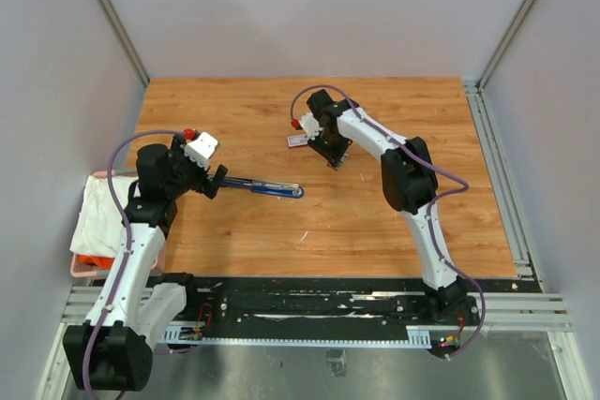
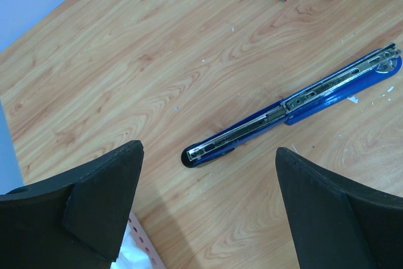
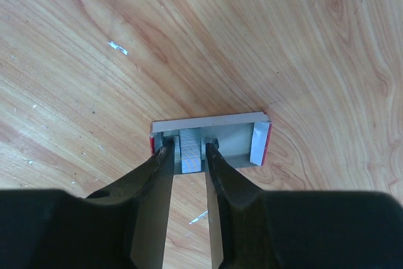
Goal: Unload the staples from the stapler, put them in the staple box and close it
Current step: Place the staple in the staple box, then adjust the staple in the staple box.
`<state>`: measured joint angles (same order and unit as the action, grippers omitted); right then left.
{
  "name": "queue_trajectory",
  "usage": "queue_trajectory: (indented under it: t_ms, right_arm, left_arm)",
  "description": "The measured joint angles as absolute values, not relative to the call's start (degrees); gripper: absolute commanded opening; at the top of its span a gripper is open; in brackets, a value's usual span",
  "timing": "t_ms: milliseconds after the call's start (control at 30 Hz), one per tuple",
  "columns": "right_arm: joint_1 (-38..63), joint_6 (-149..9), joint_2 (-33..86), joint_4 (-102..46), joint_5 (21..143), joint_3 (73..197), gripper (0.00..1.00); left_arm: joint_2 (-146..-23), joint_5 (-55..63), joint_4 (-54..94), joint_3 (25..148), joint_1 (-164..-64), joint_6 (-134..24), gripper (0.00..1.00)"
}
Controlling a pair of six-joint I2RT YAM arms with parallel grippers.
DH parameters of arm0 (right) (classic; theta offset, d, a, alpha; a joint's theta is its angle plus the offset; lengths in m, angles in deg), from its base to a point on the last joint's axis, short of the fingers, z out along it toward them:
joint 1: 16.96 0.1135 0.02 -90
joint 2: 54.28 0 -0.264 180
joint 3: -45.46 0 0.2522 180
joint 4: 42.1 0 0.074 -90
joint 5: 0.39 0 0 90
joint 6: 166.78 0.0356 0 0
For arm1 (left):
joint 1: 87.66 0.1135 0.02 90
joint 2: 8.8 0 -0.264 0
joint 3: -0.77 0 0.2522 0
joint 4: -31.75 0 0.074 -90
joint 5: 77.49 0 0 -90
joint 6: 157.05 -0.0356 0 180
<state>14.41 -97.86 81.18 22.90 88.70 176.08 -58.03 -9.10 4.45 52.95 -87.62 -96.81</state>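
1. Your left gripper hangs spread wide. The blue stapler lies flipped open on the table, its near end below the gap between the jaws.
2. Your right gripper has its jaws flanking a grey bar of staples at the mouth of the red-and-white box (pinched or already let go, you cannot tell).

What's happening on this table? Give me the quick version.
The blue stapler lies opened flat on the table, its metal track showing. The left tool hovers wide open by the stapler's end, touching nothing. The right tool is down at the small red-and-white box, its fingers flanking a block of staples that sits in the open box. Whether it grips the block cannot be told.
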Motion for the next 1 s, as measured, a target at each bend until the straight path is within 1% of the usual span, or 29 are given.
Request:
queue_trajectory:
  t_ms: [500,533,633,733,1000]
  right_arm:
    - [14.52,-97.84,80.30,23.14,88.17,176.10,0.32]
    - [14.52,-97.84,80.17,23.16,88.11,176.10,0.32]
    - [14.52,-97.82,79.60,23.25,87.82,176.10,0.41]
    - [14.52,-97.54,78.88,23.27,87.34,176.10,0.48]
    - [14.52,-97.23,78.38,23.36,86.03,175.93,0.49]
  left_arm:
    - [-58.05,-9.10,4.63,52.71,-87.62,-96.81,0.98]
    - [-58.05,-9.10,4.63,52.71,-87.62,-96.81,0.98]
    - [-58.07,-9.10,4.63,52.71,-87.62,-96.81,0.98]
    - [-58.12,-9.10,4.63,52.71,-87.62,-96.81,0.98]
    - [-58.14,-9.10,4.63,52.69,-87.62,-96.83,0.98]
